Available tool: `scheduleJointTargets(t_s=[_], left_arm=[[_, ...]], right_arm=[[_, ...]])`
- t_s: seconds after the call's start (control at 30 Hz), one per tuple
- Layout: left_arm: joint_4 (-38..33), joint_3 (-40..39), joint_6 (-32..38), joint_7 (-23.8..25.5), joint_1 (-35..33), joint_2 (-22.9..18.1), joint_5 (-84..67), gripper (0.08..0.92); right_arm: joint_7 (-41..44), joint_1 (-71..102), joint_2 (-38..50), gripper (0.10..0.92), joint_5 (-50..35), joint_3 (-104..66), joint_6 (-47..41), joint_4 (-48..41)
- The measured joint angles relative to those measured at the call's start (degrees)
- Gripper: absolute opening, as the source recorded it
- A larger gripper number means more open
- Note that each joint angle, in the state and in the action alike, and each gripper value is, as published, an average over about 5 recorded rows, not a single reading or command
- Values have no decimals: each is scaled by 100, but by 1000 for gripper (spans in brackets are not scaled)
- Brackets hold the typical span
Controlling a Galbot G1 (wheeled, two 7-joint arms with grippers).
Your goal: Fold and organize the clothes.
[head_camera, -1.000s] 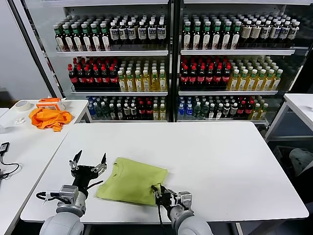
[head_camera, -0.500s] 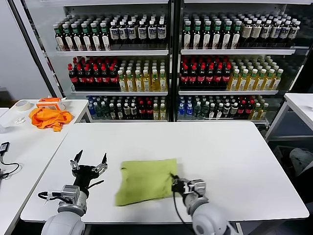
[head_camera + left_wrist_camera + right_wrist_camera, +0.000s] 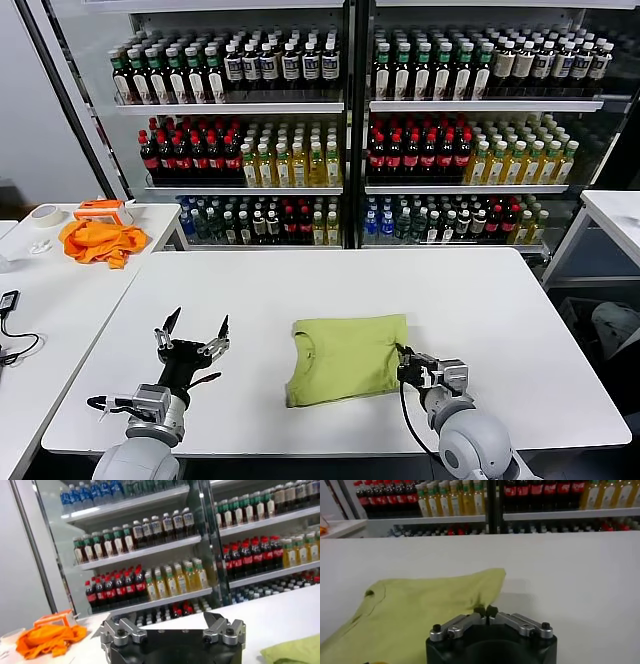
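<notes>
Green T-shirt (image 3: 346,357) lying folded mid-bench (image 3: 480,300). Right gripper (image 3: 404,365) pinching shirt's edge, jaws pressed together, likely for dragging into place. Left gripper (image 3: 192,338) waiting beside, well apart, jaws spread.

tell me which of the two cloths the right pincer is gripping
The folded lime-green T-shirt on the main table: the right pincer is pinched on its edge. The crumpled orange cloth lies untouched on the side table, far off.
</notes>
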State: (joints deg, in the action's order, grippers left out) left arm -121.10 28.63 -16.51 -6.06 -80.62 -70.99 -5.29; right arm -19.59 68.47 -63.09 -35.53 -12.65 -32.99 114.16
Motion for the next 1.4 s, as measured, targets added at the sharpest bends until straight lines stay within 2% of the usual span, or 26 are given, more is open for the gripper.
scheduleJointTargets(t_s=[0.37, 0.73, 0.83, 1.4], left_arm=[[91, 6, 273, 129, 5, 25, 22, 823], [300, -188, 773, 346, 192, -37, -26, 823], [356, -249, 923, 409, 260, -14, -44, 823], [552, -250, 1424, 631, 395, 36, -112, 823]], right_arm=[[150, 390, -13, 424, 449, -430, 63, 432], [570, 623, 156, 742, 1349, -1403, 790, 615], [675, 647, 160, 802, 1523, -1629, 993, 588], [991, 603, 6, 823, 2150, -1956, 1550, 327]])
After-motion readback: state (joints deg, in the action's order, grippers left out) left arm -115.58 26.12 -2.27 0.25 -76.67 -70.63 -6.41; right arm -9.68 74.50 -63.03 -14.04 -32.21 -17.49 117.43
